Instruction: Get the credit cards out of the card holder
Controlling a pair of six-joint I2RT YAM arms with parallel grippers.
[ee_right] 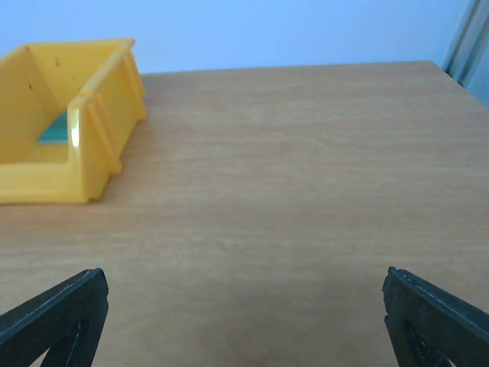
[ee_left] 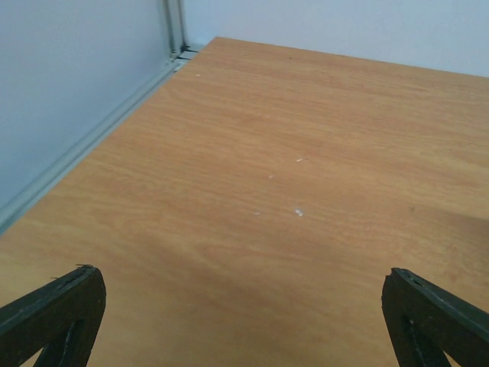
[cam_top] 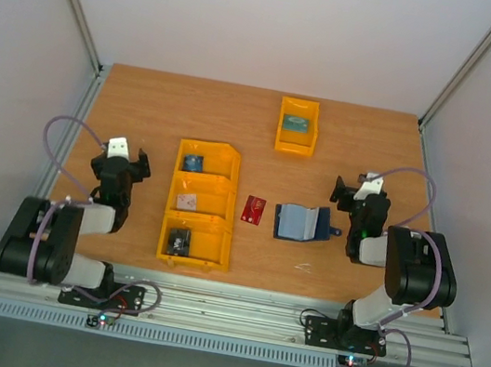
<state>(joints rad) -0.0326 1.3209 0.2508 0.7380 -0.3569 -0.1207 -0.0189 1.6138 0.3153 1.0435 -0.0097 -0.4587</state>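
Both arms are folded low over their bases at the near edge of the table [cam_top: 145,110]. Left gripper [ee_left: 243,279]: jaws spread wide, fingertips [ee_left: 69,298] at the bottom corners of its wrist view, only bare wood between them. It holds nothing, touches nothing, and sits left of the three-compartment yellow bin [cam_top: 170,199], apart from it. Right gripper [ee_right: 244,279]: spread equally wide and empty, with bare wood between the fingers. In the top view it sits just right of the card holder [cam_top: 303,222] and slightly beyond it, with no contact. The card holder lies opened flat on the table right of centre, grey-blue pockets facing up; whether any card is in the pockets cannot be told at this size. One red card [cam_top: 254,210] lies flat on the wood between the holder and the three-compartment bin, just beside both and touching neither. Bin contents, near to far: dark item [cam_top: 179,240], pale item [cam_top: 188,201], blue item [cam_top: 194,163] — details too small to read. Farther back, well apart from the holder, stands a small yellow bin [cam_top: 293,144] with a teal item [cam_top: 297,123] inside; the right wrist view shows it ahead and to the left.
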